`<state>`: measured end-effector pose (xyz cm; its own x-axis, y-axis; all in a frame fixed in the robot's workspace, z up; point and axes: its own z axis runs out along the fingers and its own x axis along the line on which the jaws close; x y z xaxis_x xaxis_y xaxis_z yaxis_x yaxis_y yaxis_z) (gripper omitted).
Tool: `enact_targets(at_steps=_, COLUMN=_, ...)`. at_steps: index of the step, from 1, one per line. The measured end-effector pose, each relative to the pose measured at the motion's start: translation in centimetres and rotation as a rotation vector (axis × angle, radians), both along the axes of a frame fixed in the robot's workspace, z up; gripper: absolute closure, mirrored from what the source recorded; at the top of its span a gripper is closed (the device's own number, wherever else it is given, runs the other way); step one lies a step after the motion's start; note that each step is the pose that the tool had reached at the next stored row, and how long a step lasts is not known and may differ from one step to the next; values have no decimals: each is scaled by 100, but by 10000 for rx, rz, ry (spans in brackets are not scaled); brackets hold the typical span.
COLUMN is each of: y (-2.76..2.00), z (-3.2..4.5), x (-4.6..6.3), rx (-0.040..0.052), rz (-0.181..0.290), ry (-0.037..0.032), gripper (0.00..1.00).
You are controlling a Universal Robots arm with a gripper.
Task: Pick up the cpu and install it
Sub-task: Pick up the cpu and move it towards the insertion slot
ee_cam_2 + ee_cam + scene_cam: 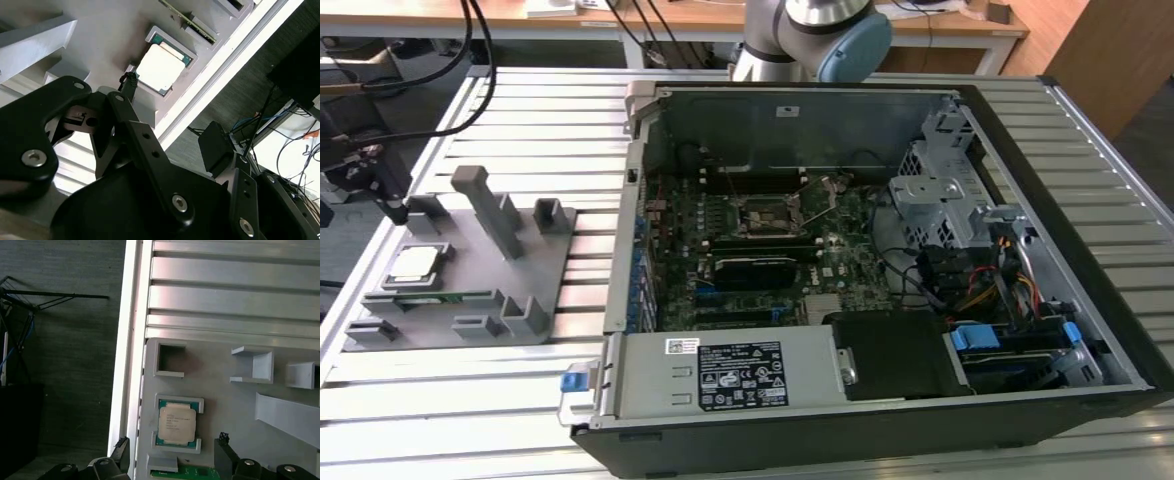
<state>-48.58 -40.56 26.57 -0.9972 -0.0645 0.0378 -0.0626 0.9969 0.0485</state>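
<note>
The cpu [411,265] in its holder [460,272]
Flat, square and silver-topped with a thin green rim, it lies in a pocket at nine o'clock from the case [881,440]; the hand [171,440] is spread apart.

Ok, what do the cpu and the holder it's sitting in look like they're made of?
The cpu: bright, smooth top that looks like bare metal, catching light, over a thin green board-like rim. The holder: matte, uniform grey with blocky moulded pockets, probably plastic, possibly printed; can't be sure.
</note>
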Motion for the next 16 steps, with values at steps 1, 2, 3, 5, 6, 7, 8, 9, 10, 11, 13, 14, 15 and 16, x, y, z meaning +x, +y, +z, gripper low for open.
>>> enact_targets(at_steps=1, y=0, z=-11, x=0, rx=-1, rz=0, ry=0, gripper=24)
enact_targets(at_steps=2, y=0, z=-21, x=0, rx=-2, rz=0, ry=-1, gripper=24)
enact_targets(at_steps=3, y=0, z=-30, x=0, rx=-2, rz=0, ry=-2, gripper=24)
enact_targets(at_steps=5, y=-1, z=-40, x=-1, rx=-3, rz=-1, ry=-1, gripper=24)
enact_targets(at_steps=6, y=-2, z=-46, x=-1, rx=-2, rz=-1, ry=-1, gripper=24)
enact_targets(at_steps=7, y=-3, z=-52, x=0, rx=-2, rz=0, ry=-2, gripper=24)
enact_targets(at_steps=8, y=-3, z=-60, x=0, rx=-2, rz=0, ry=-3, gripper=24)
enact_targets(at_steps=9, y=-4, z=-67, x=0, rx=-2, rz=0, ry=-3, gripper=24)
enact_targets(at_steps=10, y=-4, z=-76, x=0, rx=-2, rz=0, ry=-2, gripper=24)
enact_targets(at_steps=11, y=-4, z=-86, x=0, rx=-2, rz=-1, ry=-4, gripper=24)
enact_targets(at_steps=13, y=-4, z=-102, x=1, rx=-3, rz=-1, ry=-3, gripper=24)
enact_targets(at_steps=14, y=-4, z=-108, x=1, rx=-3, rz=0, ry=-3, gripper=24)
enact_targets(at_steps=15, y=-4, z=-115, x=1, rx=-4, rz=0, ry=-4, gripper=24)
enact_targets(at_steps=16, y=-4, z=-120, x=2, rx=-7, rz=0, ry=-3, gripper=24)
